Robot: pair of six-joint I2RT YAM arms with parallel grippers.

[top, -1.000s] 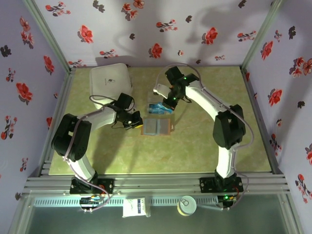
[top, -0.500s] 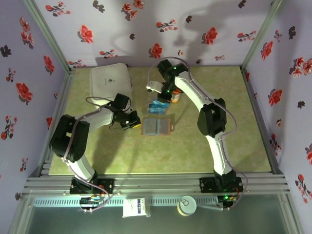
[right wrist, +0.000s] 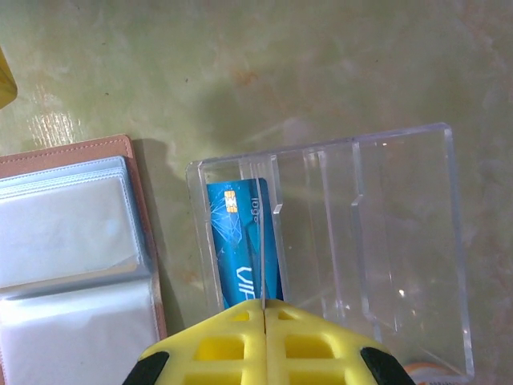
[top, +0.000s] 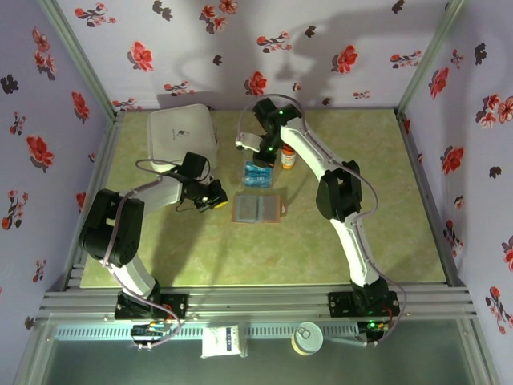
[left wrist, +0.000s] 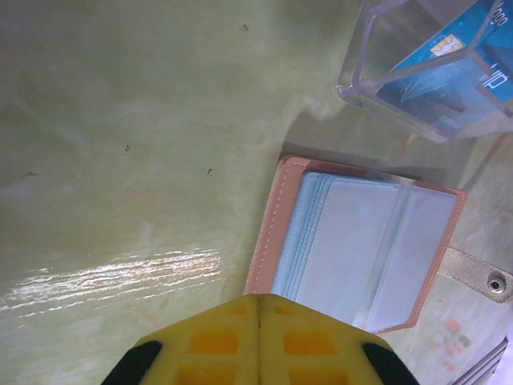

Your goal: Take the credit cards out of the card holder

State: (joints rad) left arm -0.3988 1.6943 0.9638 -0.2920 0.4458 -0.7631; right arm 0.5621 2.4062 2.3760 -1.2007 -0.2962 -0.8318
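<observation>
Stitched leather-like card holder [left wrist: 361, 241]; clear glossy plastic box [right wrist: 401, 241].

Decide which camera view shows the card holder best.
Left wrist: the card holder lies open, nearly whole, both panels visible. Right wrist crops it at the frame edge; top external shows it small.

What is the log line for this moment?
left gripper: shut, beside open card holder | right gripper: shut, over clear box | blue card: in clear box
</observation>
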